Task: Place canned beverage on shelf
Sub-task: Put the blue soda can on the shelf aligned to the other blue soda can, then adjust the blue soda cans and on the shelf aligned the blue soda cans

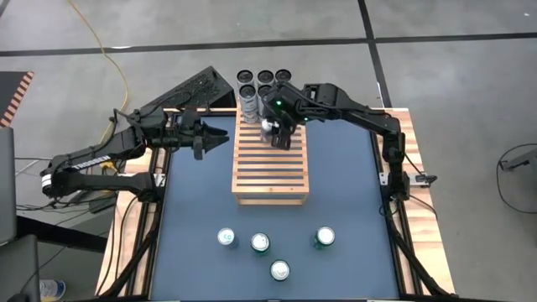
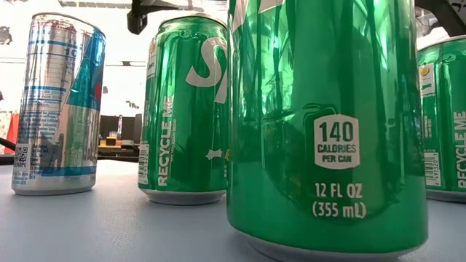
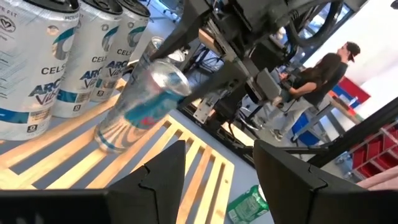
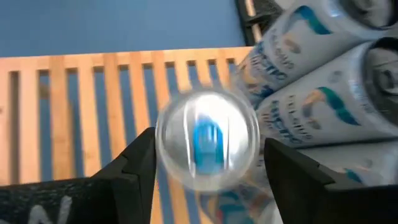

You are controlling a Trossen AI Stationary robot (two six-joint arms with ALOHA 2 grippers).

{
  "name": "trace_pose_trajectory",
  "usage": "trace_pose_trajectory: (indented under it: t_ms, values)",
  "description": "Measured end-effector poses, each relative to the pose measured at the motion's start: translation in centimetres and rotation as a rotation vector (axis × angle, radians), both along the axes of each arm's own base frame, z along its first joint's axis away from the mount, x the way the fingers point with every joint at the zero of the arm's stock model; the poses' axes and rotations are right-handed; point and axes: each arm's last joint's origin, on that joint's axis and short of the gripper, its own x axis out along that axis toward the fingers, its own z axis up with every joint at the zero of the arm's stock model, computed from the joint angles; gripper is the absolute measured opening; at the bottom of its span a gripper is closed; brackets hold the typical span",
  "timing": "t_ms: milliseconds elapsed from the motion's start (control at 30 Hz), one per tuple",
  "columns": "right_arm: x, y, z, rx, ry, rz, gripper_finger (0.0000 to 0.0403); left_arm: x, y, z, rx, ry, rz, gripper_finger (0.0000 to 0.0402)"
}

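Right claw point(image 1: 278, 134) hung over the far end of the shelf point(image 1: 270, 172), its two dark fingers point(image 4: 134, 163) standing on either side of a silver-and-blue can point(image 4: 207, 138) on the slats. Whether the pads were pressing on that can could not be told from either wrist view, and the jaws looked partly spread. In the left wrist view the can point(image 3: 142, 102) appeared tilted, its base on the slats and its top leaning toward the right arm. Just beyond it, at the shelf's far edge, stood a cluster of white cans point(image 1: 256, 82) packed side by side. Left claw point(image 1: 215, 137) waited beside the shelf's left side, level with its far half, fingers partly apart and holding nothing. Near the shelf's front end, on the blue surface point(image 1: 344, 193), four more cans stood apart from one another: a silver-and-blue one point(image 1: 226, 238) and three green ones point(image 1: 279, 270). Far past the shelf, in the room behind, a person point(image 3: 311, 81) stood in a dark top.
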Motion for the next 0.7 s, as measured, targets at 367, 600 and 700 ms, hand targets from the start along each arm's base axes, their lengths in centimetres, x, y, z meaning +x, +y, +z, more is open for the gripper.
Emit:
trace_pose_trajectory:
  t_ms: [367,600,700]
  values:
    - [0.4,-0.3,0.4,-0.07,-0.042,-0.018,0.0214,0.5,0.3,-1.1,0.07,0.119,0.026,0.0179]
    - [0.7,-0.1,1.4,-0.119,-0.132,-0.033,0.0205,2.6,1.2,-2.9,0.196,0.249,0.012,0.0179]
    - [-0.1,0.5,2.7,-0.184,-0.162,-0.063,0.0199,3.6,1.6,-3.5,0.25,0.276,0.003,0.0175]
